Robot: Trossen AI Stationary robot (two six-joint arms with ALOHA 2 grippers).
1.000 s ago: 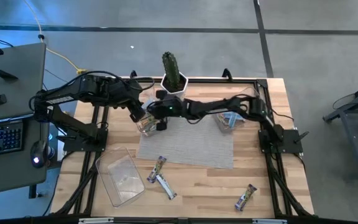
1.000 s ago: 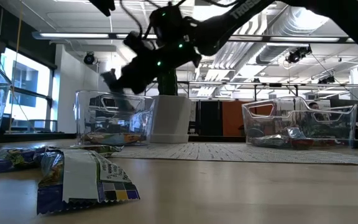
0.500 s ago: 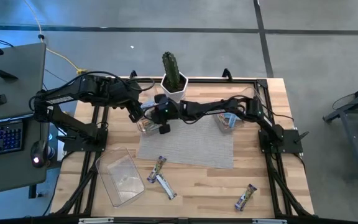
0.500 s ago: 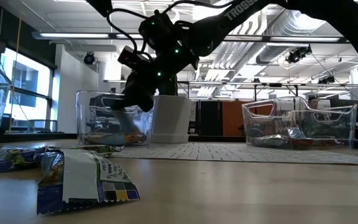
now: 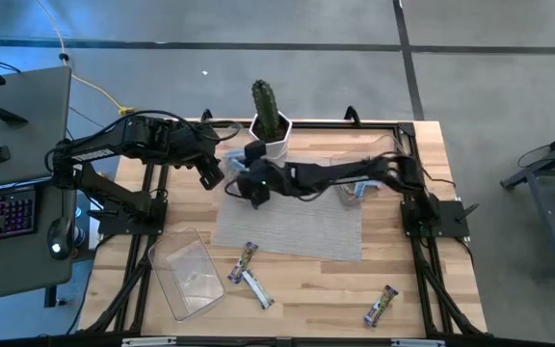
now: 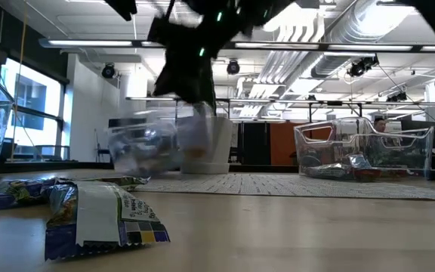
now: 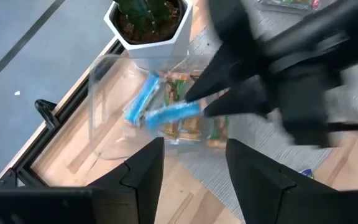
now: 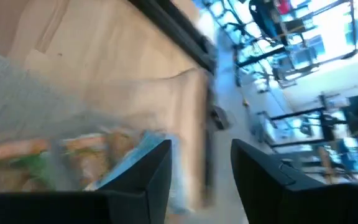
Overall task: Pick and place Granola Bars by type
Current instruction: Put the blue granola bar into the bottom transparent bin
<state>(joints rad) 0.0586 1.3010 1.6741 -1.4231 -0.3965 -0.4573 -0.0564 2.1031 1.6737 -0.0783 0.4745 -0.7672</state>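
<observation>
Granola Bars in blue-and-white wrappers point(image 7: 166, 114) lie dropped in the upper-left clear plastic tub point(image 7: 104, 106); right gripper point(image 5: 251, 185), fingers parted and empty, should retreat next.

No wording can be read anywhere; the crumpled blue-and-white granola bar wrapper point(image 6: 100, 219) shows small printed squares, perhaps a code, too blurred to read.

Granola bars point(image 7: 166, 115) lie in the tub point(image 7: 104, 106) before the cactus pot point(image 7: 148, 31).
</observation>
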